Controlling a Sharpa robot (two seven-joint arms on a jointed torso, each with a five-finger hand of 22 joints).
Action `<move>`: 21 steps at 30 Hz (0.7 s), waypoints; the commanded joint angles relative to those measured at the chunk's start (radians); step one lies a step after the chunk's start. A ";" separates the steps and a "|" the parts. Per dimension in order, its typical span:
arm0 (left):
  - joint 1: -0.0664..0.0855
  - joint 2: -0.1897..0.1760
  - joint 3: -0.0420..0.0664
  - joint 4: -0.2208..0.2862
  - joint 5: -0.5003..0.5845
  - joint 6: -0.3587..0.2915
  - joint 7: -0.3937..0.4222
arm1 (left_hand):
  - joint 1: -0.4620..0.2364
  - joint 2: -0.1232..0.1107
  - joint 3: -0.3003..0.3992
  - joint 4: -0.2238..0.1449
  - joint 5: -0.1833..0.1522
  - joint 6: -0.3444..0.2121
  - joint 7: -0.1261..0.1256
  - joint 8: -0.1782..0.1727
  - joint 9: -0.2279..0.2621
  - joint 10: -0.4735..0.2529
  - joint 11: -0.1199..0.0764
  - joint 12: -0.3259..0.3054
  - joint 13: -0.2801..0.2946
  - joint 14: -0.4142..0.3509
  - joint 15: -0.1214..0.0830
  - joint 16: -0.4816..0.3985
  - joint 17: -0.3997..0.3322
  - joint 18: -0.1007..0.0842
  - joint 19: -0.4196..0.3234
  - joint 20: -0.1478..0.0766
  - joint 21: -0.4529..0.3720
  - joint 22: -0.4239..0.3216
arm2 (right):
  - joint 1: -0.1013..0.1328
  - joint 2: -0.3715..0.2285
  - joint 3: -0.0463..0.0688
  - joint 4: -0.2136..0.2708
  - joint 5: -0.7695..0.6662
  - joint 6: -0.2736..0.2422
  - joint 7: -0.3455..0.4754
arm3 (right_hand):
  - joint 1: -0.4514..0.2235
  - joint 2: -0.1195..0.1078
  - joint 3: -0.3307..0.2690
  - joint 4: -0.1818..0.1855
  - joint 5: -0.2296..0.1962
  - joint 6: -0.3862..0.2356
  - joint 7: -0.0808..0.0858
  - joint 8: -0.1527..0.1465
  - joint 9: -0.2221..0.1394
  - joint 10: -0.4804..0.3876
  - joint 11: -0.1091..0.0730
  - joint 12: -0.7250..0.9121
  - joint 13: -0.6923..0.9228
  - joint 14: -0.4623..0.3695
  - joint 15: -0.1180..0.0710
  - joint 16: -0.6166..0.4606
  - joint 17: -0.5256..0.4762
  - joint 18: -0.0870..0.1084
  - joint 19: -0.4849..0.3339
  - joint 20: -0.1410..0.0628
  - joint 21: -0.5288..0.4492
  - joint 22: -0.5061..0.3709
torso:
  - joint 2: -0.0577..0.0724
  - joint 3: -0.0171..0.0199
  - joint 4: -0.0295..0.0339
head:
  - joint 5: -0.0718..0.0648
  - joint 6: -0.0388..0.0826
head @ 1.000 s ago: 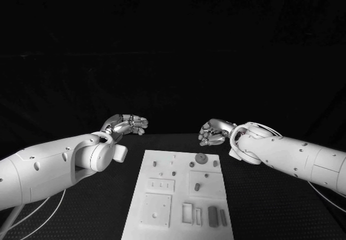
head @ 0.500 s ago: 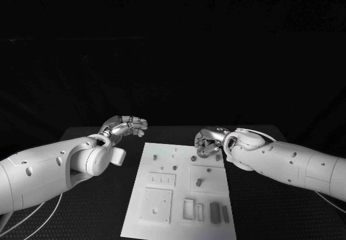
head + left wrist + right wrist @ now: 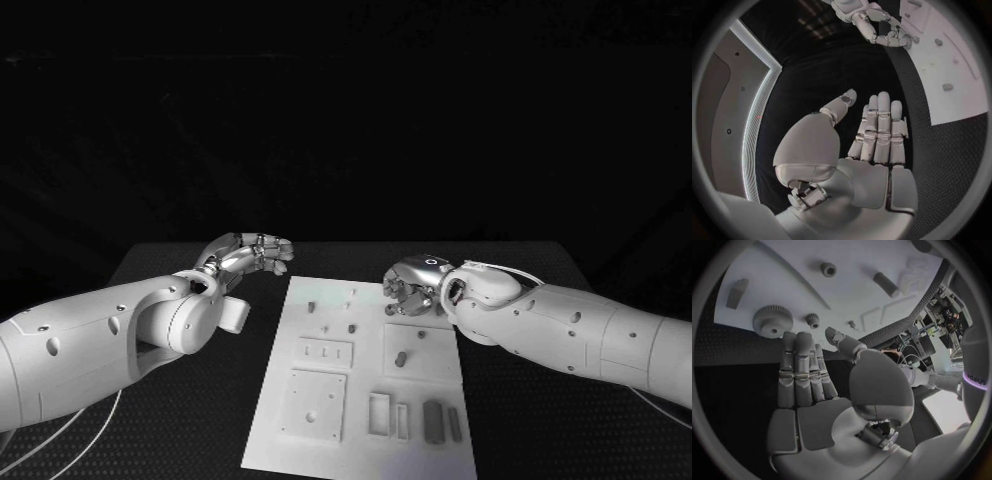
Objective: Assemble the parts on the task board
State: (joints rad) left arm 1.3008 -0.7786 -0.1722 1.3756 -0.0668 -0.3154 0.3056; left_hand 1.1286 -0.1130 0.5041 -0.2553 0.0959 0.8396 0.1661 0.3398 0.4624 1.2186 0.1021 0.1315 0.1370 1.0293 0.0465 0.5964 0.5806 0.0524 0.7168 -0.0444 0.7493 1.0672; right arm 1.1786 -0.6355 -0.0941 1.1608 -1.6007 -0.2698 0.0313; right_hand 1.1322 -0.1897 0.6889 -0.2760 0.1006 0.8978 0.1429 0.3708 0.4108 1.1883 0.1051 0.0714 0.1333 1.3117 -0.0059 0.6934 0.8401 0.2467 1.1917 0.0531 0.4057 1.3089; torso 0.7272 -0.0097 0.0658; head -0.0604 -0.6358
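Observation:
The white task board (image 3: 296,436) lies in the middle of the black table. My right hand (image 3: 415,287) hovers over its far right corner with fingers apart and nothing in them. In the right wrist view the fingertips (image 3: 797,340) reach close to a large gear (image 3: 772,321) and a small gear (image 3: 812,318) on the board; I cannot tell whether they touch. A peg (image 3: 828,269) and a cylinder (image 3: 886,284) stand farther off. My left hand (image 3: 253,253) hangs beyond the board's far left corner, holding nothing, its fingers straight in the left wrist view (image 3: 879,135).
Small grey parts (image 3: 402,358) sit in the board's middle, and two dark bars (image 3: 428,420) lie by a slot at its near right. Bare black table runs along both long sides of the board. The left wrist view shows my right hand (image 3: 873,22) above the board (image 3: 954,55).
My right hand has come down and inward over the board's far right corner, covering the large gear in the head view. The head view has shifted. My left hand has barely moved.

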 commanded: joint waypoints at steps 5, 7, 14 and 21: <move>0.000 0.001 0.001 0.005 0.002 0.024 0.010 | -0.016 0.000 0.005 0.000 -0.007 0.001 0.007 -0.005 -0.002 -0.004 0.006 -0.007 -0.001 -0.002 0.004 -0.001 0.001 -0.005 -0.003 -0.005 0.003 0.002 | -0.005 0.008 -0.005 -0.012 -0.101 -0.035 -0.034 | 0.005 -0.022 0.008 0.006 -0.034 0.002 0.002 -0.007 -0.002 -0.008 0.001 -0.005 -0.004 0.018 0.000 0.032 0.020 0.015 0.024 -0.009 0.024 0.025 | 0.020 -0.0004 0.0060 | -0.004 0.008; 0.000 0.000 0.001 0.006 0.002 0.026 0.009 | -0.017 0.000 0.005 0.000 -0.008 0.000 0.007 -0.005 -0.002 -0.004 0.007 -0.008 -0.001 -0.002 0.004 -0.001 0.002 -0.005 -0.003 -0.005 0.003 0.002 | -0.005 0.007 -0.005 -0.012 -0.106 -0.032 -0.037 | 0.008 -0.036 0.023 0.017 -0.041 0.002 0.003 -0.012 -0.003 -0.012 0.002 -0.005 -0.009 0.018 0.000 0.062 0.039 0.015 0.035 -0.018 0.048 0.026 | 0.024 -0.0022 0.0101 | -0.008 0.010; 0.000 -0.001 0.001 0.006 0.004 0.026 0.007 | -0.021 -0.001 0.005 0.001 -0.011 0.000 0.007 -0.006 -0.002 -0.004 0.007 -0.010 -0.001 -0.002 0.004 -0.002 0.002 -0.005 -0.003 -0.005 0.003 0.002 | -0.007 0.014 -0.014 -0.016 -0.121 -0.023 -0.040 | 0.008 -0.048 0.032 0.026 -0.045 0.003 0.002 -0.019 -0.004 -0.014 0.004 -0.004 -0.021 0.008 0.002 0.140 0.076 0.015 0.035 -0.033 0.123 0.026 | 0.038 -0.0016 0.0112 | -0.010 0.017; 0.000 0.000 0.001 0.003 0.004 0.028 0.004 | -0.024 -0.001 0.005 0.001 -0.013 -0.001 0.008 -0.007 -0.002 -0.004 0.007 -0.012 -0.001 -0.002 0.004 -0.002 0.003 -0.005 -0.004 -0.005 0.003 0.002 | -0.010 0.016 -0.018 -0.020 -0.124 -0.022 -0.040 | 0.011 -0.047 0.037 0.027 -0.046 0.007 0.000 -0.020 -0.003 -0.007 0.002 -0.002 -0.025 0.006 0.000 0.170 0.083 0.015 0.031 -0.038 0.160 0.026 | 0.049 -0.0015 0.0130 | -0.010 0.017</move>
State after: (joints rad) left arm 1.3005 -0.7803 -0.1722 1.3770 -0.0652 -0.3055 0.3037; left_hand 1.1116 -0.1146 0.5041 -0.2553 0.0880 0.8396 0.1661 0.3398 0.4625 1.2150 0.1056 0.1229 0.1371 1.0292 0.0465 0.5963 0.5824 0.0484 0.7167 -0.0443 0.7493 1.0680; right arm 1.1732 -0.6201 -0.1086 1.1433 -1.7002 -0.2990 -0.0018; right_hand 1.1414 -0.2305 0.7209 -0.2500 0.0581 0.8974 0.1432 0.3562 0.4073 1.1790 0.1071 0.0726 0.1113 1.3240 -0.0034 0.8599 0.9220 0.2313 1.2219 0.0226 0.5612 1.3096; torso 0.7696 -0.0112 0.0776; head -0.0698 -0.6189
